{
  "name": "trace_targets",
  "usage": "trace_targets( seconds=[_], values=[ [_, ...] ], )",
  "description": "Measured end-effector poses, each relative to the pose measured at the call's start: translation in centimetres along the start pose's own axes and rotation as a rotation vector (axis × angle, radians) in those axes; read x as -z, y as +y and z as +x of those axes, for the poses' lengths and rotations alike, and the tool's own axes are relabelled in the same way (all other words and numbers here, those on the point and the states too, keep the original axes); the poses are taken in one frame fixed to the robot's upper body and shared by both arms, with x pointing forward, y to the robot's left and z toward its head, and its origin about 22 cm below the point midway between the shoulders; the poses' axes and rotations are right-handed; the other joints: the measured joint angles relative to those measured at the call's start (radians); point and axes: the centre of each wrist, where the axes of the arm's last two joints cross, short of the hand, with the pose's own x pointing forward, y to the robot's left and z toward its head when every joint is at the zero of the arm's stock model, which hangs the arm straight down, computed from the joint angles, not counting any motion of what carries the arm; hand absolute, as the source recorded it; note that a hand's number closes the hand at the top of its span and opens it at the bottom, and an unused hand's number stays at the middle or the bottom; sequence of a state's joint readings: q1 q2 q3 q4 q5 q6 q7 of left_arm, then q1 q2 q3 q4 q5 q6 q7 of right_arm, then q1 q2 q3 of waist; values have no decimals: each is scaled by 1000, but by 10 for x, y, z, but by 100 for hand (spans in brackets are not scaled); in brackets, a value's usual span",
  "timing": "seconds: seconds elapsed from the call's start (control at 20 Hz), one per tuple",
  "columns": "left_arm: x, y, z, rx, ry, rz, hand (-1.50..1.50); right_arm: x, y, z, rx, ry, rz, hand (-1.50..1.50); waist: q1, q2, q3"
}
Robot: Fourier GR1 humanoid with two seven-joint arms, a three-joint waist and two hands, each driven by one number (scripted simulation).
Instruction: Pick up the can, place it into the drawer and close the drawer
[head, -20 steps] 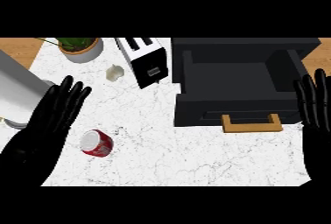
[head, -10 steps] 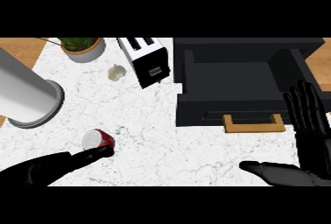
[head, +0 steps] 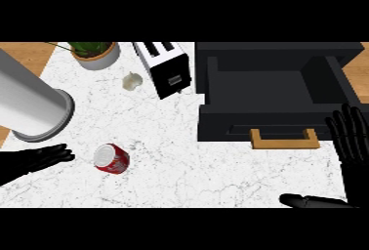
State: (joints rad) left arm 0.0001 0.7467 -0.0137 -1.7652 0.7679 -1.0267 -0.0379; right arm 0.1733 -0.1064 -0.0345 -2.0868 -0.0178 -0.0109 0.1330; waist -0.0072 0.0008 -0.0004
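Observation:
A red can (head: 112,158) with a silver top stands upright on the white marble counter (head: 180,166), at the lower left. My left hand (head: 32,161) is just left of it, open, its fingers pointing right at the can with a small gap between. The black drawer (head: 277,93) stands open at the upper right, its inside bare, with a wooden handle (head: 284,139) on its front. My right hand (head: 353,141) is open at the right edge beside the handle, fingers up and thumb (head: 310,200) stretched out to the left.
A grey cylinder stands at the upper left. A toaster (head: 166,68) stands just left of the drawer, a small white object (head: 132,81) beside it, and a potted plant (head: 97,51) at the back left.
My left hand has come down from fingers-up to lie low, left of the can. The right hand has dropped lower and spread its thumb. The can has not moved.

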Motion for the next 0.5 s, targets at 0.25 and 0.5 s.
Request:
trace_targets(
  seconds=[0.25,0.5],
  values=[
    [-5,9,-6,-23,27,23,-150,-15,-12,-2,0,11,0,-150,0,-1,0],
    [-1,23,-18,-23,34,47,-150,-16,-17,2,-7,8,-7,-150,0,-1,0]
  ],
)
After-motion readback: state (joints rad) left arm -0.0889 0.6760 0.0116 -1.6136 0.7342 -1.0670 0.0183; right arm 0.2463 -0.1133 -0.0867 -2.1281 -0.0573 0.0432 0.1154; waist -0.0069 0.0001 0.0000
